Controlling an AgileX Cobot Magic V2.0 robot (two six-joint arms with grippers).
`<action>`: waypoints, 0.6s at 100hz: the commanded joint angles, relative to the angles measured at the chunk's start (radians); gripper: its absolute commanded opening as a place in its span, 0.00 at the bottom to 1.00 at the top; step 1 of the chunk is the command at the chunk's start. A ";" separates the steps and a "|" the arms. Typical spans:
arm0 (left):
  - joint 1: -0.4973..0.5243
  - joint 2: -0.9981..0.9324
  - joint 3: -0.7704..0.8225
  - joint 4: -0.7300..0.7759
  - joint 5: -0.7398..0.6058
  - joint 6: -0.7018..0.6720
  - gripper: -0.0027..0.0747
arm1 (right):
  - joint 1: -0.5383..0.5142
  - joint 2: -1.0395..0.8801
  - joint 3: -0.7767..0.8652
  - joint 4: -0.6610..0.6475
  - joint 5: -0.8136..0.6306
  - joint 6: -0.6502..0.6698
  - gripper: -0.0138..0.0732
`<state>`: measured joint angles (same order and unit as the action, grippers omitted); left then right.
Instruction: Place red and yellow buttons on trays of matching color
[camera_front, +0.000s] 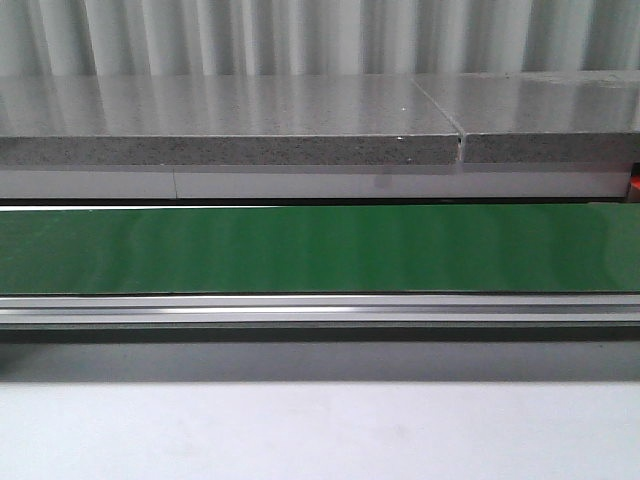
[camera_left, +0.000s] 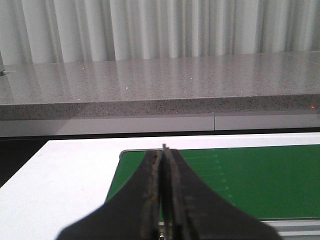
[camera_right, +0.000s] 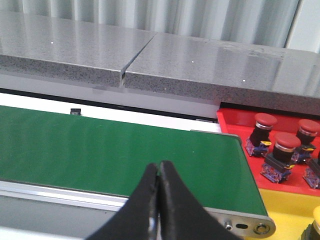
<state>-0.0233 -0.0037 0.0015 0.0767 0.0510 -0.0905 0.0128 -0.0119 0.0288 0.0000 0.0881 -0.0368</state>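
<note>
In the right wrist view several red buttons (camera_right: 278, 152) with red mushroom caps and blue-yellow bases stand on a red tray (camera_right: 235, 131) beyond the belt's end. A yellow tray (camera_right: 287, 210) lies beside it, with a yellow button cap (camera_right: 316, 216) cut off at the frame's edge. My right gripper (camera_right: 159, 165) is shut and empty over the green belt's near edge. My left gripper (camera_left: 164, 150) is shut and empty over the belt's other end. Neither gripper shows in the front view.
A green conveyor belt (camera_front: 320, 248) with an aluminium rail (camera_front: 320, 310) runs across the front view, bare of buttons. A grey stone ledge (camera_front: 230, 125) stands behind it, and a white table surface (camera_front: 320, 430) lies in front.
</note>
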 joint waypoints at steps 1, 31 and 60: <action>0.002 -0.038 0.045 -0.010 -0.070 -0.008 0.01 | 0.002 -0.014 -0.006 -0.011 -0.083 -0.002 0.08; -0.005 -0.038 0.045 -0.016 -0.070 -0.008 0.01 | 0.002 -0.014 -0.006 -0.011 -0.083 -0.002 0.08; -0.050 -0.038 0.045 -0.018 -0.070 -0.008 0.01 | 0.002 -0.014 -0.006 -0.011 -0.083 -0.002 0.08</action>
<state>-0.0618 -0.0037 0.0015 0.0688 0.0530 -0.0905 0.0128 -0.0119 0.0288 0.0000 0.0881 -0.0368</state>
